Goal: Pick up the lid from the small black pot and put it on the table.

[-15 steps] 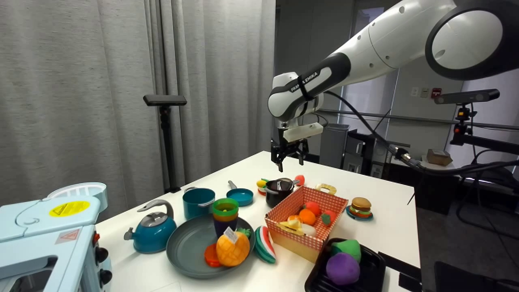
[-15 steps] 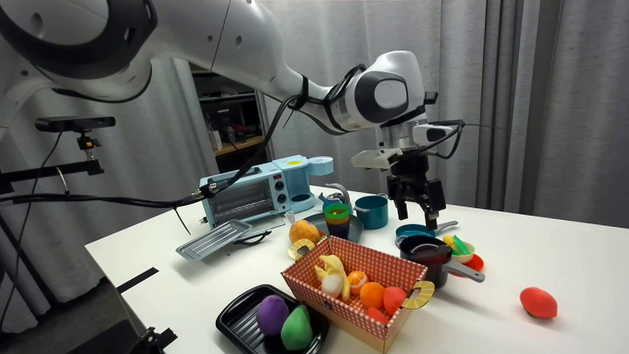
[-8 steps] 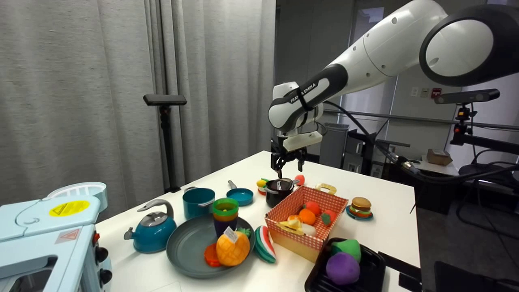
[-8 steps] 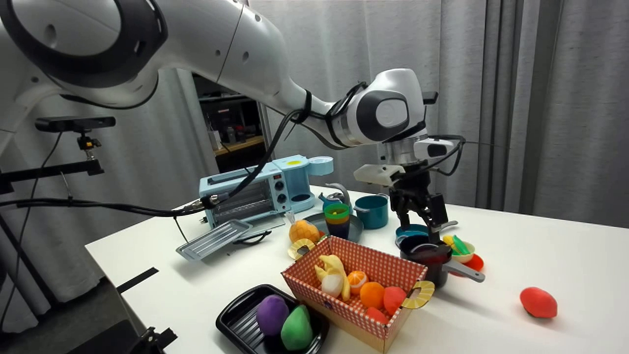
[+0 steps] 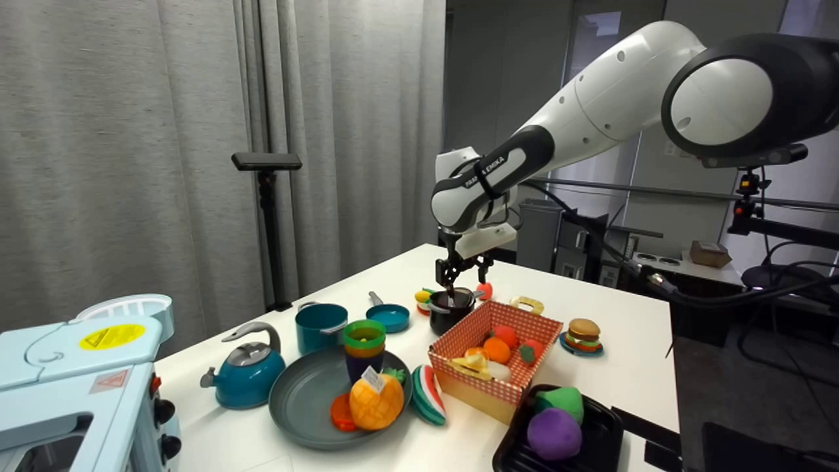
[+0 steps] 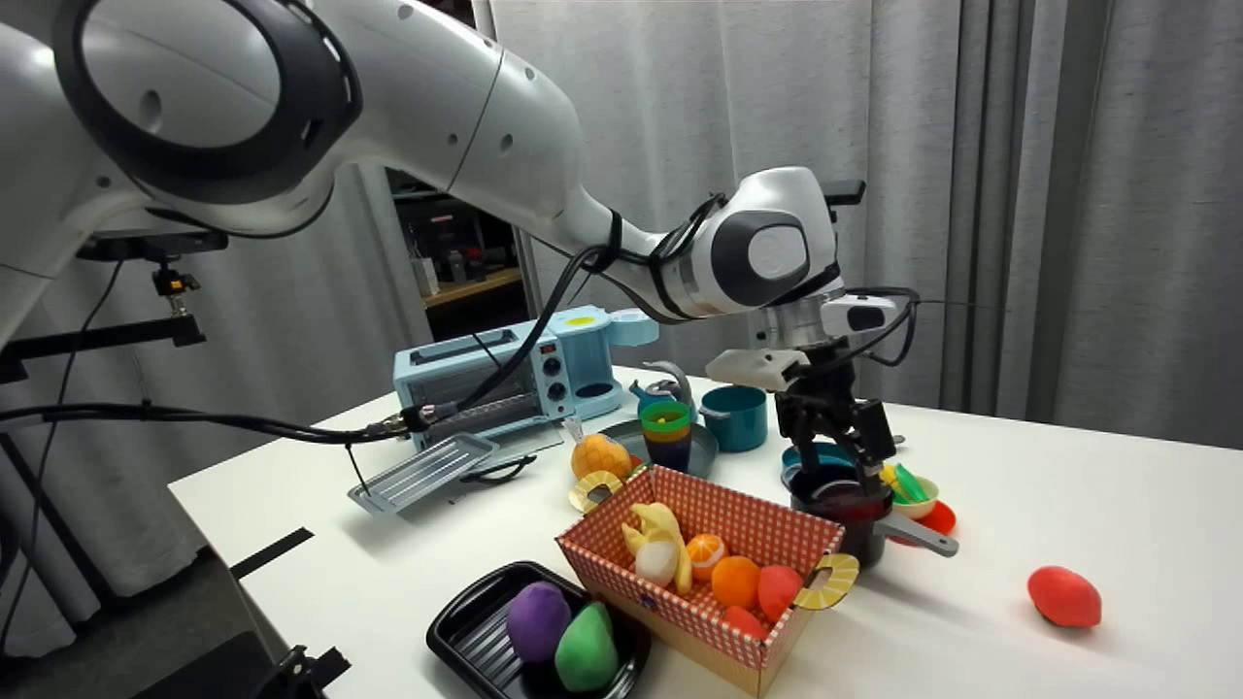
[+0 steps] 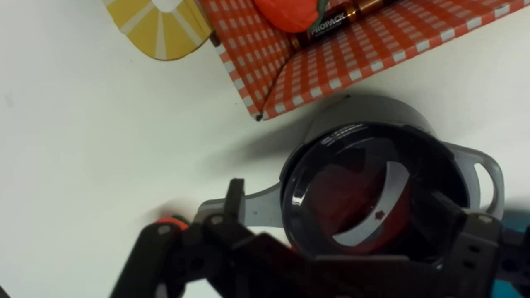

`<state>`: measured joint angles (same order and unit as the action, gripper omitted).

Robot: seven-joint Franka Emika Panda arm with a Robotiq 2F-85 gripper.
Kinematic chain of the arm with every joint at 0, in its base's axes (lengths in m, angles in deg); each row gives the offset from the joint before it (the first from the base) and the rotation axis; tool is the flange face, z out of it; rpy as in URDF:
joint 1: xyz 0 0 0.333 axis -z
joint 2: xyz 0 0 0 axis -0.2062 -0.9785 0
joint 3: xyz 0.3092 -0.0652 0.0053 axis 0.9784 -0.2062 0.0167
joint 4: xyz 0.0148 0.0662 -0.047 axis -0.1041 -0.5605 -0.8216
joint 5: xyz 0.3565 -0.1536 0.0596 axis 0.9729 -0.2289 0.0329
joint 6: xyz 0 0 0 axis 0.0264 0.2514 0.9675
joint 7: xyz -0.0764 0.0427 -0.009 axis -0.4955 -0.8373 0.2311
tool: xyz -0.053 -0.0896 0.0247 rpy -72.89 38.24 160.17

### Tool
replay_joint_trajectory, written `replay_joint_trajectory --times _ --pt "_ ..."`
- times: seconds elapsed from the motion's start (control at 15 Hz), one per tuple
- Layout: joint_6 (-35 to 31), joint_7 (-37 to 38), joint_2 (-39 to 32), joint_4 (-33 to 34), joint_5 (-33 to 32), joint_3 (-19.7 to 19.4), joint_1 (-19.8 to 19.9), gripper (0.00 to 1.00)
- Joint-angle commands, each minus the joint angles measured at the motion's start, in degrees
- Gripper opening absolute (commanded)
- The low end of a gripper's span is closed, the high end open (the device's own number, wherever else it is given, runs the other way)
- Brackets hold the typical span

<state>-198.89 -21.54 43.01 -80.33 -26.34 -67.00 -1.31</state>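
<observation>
Directly under the wrist camera stands the small black pot point(image 7: 370, 108), upright on the white table point(image 7: 103, 157), with the lid point(image 7: 356, 178) on it. This view alone looks down on the lid's glossy, red-tinted middle and shows its curved grey handle point(image 7: 372, 217) clearly. Gripper point(image 7: 341, 200) released: jaws well parted, one finger point(image 7: 236, 198) to each side of that handle; whether either touches the lid, cannot tell. Checked box point(image 7: 339, 62) just beside the pot; inside it, a dark piece lettered PROPACK point(image 7: 329, 24), legible only here.

In an exterior view, the arm point(image 5: 524, 147) slopes down from the right of frame. One fingertip point(image 5: 449, 283) overlaps the lid, which reads as a small dark disc, its handle hard to make out. Burger point(image 5: 583, 334) on a teal saucer point(image 5: 580, 351): shows in this view only.

In an exterior view, the pot's long grey handle point(image 6: 918, 534) lies in the clear; the wrist view has a finger across part of it. Spread between the fingers is visible here too, tips near the pot's rim. Pale bowl point(image 6: 919, 508) sits behind that long handle; red fruit point(image 6: 1064, 595) on the table, well apart from the pot. Ridged tray point(image 6: 422, 474), shown only here, near the blue appliance point(image 6: 583, 345).
</observation>
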Motion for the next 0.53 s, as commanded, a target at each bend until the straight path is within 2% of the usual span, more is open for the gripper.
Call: replay_joint_trajectory --times 0.0,0.47 --pt "-0.33 1.42 -4.1 5.65 -2.35 -1.53 -1.58 1.0" --pt "1.79 4.71 -10.16 13.14 -6.15 -3.52 -4.36 1.0"
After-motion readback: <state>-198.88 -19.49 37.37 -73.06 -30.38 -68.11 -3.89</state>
